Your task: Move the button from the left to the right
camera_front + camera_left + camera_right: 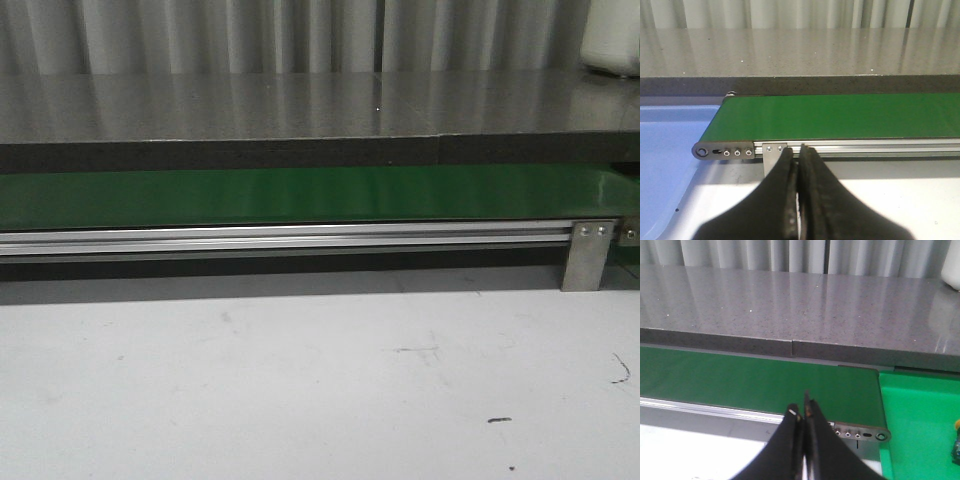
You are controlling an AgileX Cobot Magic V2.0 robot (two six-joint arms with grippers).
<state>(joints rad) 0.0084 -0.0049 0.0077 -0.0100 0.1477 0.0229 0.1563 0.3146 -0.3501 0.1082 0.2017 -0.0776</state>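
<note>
No button shows on the long green belt [300, 195], which also appears in the left wrist view [840, 116] and the right wrist view [755, 380]. My left gripper [796, 148] is shut and empty. It hovers over the white table just in front of the belt's left end. My right gripper [803, 408] is shut and empty, in front of the belt's right end. Neither gripper shows in the front view. A small dark thing with an orange-yellow top [956, 441] is cut off by the frame edge in the green tray. Too little of it shows to name it.
A blue tray [670, 150] lies off the belt's left end and a green tray [920, 420] off its right end. An aluminium rail [280, 238] with a bracket [587, 255] runs along the belt's front. A grey stone counter [300, 105] stands behind.
</note>
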